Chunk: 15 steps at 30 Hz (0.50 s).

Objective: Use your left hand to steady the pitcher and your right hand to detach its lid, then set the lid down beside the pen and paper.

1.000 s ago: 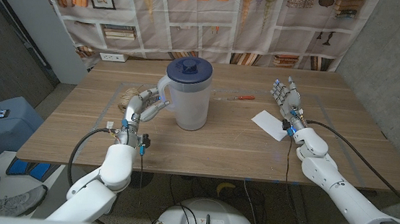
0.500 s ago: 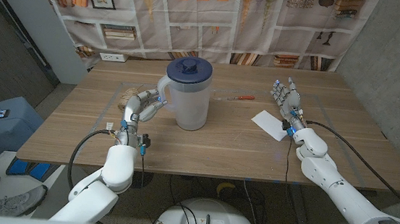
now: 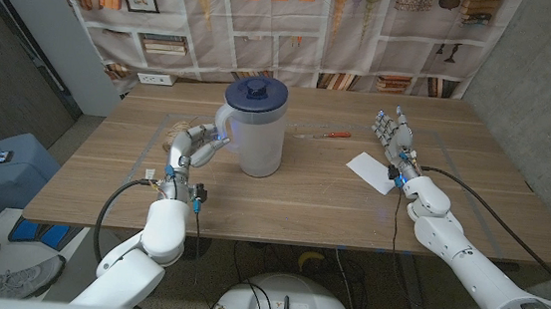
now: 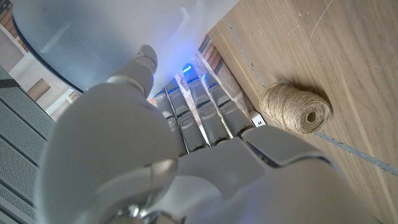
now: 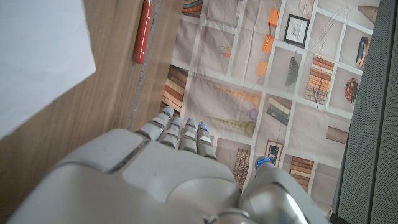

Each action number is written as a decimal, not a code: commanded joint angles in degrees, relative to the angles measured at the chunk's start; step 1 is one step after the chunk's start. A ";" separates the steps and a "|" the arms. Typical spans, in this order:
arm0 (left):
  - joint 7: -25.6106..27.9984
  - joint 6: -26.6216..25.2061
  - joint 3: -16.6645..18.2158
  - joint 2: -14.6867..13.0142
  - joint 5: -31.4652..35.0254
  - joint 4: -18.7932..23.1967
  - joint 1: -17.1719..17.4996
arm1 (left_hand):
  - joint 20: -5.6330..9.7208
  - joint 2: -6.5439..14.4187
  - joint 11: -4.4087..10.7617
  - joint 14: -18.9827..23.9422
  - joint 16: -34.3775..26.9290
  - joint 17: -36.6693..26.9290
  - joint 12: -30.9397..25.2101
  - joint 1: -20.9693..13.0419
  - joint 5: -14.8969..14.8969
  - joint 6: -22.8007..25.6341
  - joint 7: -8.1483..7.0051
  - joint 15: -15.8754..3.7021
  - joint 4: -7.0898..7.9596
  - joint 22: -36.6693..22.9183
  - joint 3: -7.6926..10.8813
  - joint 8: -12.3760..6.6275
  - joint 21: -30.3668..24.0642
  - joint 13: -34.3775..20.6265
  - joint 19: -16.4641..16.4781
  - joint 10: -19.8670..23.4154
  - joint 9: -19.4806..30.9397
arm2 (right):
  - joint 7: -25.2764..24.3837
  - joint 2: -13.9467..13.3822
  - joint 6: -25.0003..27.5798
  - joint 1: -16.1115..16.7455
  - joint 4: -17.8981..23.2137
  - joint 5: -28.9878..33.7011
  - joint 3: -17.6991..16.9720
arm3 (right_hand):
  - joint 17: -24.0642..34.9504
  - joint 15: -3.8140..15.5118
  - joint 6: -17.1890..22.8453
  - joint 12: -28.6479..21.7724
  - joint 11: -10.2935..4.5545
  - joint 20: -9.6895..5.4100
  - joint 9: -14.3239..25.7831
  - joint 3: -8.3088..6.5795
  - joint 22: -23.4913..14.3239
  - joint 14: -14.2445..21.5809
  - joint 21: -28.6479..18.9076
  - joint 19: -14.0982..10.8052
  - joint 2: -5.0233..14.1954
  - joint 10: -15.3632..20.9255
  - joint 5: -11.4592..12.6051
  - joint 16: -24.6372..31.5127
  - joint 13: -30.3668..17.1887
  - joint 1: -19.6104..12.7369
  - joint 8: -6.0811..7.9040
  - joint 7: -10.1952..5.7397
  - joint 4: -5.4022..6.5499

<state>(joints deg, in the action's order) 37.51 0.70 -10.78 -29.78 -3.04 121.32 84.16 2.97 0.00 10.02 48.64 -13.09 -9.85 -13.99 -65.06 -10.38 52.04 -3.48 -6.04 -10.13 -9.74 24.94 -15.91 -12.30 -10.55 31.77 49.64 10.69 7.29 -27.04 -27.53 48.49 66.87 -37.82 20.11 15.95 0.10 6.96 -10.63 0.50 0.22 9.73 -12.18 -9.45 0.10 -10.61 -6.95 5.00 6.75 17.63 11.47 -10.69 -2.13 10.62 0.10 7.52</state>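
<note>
Behind my wooden surface (image 3: 281, 200) hangs a printed cloth of shelves and picture frames. On the surface the pitcher (image 3: 255, 130) stands upright left of middle, its blue lid (image 3: 256, 92) on top. Against the frame a second back, the pitcher has shifted a little to the left and sits a touch higher in the picture, while the paper and pen lie where they were. My left hand (image 3: 196, 147) is at the pitcher's handle side; it has edged in with the pitcher, fingers (image 4: 205, 118) reaching to the handle and body, and in the left wrist view they lie against the clear wall. I cannot tell whether they actually grip it. A ball of twine (image 4: 296, 108) lies just beside that hand. My right hand (image 3: 394, 137) has not moved: it stands near the right edge, fingers straight and apart, holding nothing, just beside the paper (image 3: 373, 171). The red pen (image 3: 334, 134) lies between pitcher and right hand, near the paper's far corner.
</note>
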 commanded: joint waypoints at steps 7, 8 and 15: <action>0.00 1.19 0.18 0.06 -0.24 -0.80 -0.72 | 8.79 1.92 0.16 1.46 0.88 0.08 -0.08 -0.95 -0.34 2.33 0.83 -7.28 0.21 -0.16 1.01 -0.07 0.48 -0.04 -0.06 1.31 0.20 | -0.61 -0.39 0.48 0.57 0.95 0.26 0.01 | 0.01 -0.37 0.35 -0.38 -0.20 0.24 0.15 -0.30 -0.20 0.11 -0.24 -0.30 0.57 -0.07 0.61 0.35 -0.04 0.30 0.06 0.18 0.38; -0.08 1.19 0.25 -0.03 -0.23 -0.76 -0.76 | 8.79 1.97 -0.12 1.53 0.92 0.08 -0.08 -0.96 -0.33 2.36 0.84 -7.26 0.22 -0.16 1.03 -0.04 0.50 -0.05 -0.08 1.43 0.20 | -0.59 -0.34 0.47 0.55 0.90 0.25 0.03 | 0.01 -0.37 0.35 -0.38 -0.19 0.21 0.15 -0.30 -0.20 0.11 -0.26 -0.33 0.57 -0.08 0.61 0.35 -0.04 0.30 0.06 0.17 0.39; -0.62 1.27 0.41 -0.37 -0.19 -0.87 -1.44 | 8.85 2.38 -0.04 1.96 1.21 0.11 0.15 -1.19 -0.32 2.86 0.95 -7.27 0.22 -0.14 1.27 0.10 0.66 -0.05 -0.29 1.66 0.22 | -0.27 -0.32 0.60 0.36 0.69 0.22 0.16 | -0.08 -0.46 0.40 -0.33 -0.13 0.13 0.15 -0.26 -0.20 0.08 -0.27 -0.40 0.58 -0.19 0.66 0.37 -0.04 0.35 0.05 0.11 0.44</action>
<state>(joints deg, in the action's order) 37.54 1.77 -10.71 -29.71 -3.29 120.53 83.38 2.97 1.84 10.02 49.87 -12.18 -9.49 -13.99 -66.20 -10.28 52.64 -4.07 -6.47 -9.96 -9.74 25.57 -15.84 -11.84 -10.39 31.76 50.86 10.89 6.74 -27.33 -27.08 48.91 67.64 -37.57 20.14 15.78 0.10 6.95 -10.63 0.50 0.22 9.73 -12.43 -9.45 0.10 -10.60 -6.94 5.00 6.75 18.02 11.47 -10.69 -2.12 10.62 0.09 7.76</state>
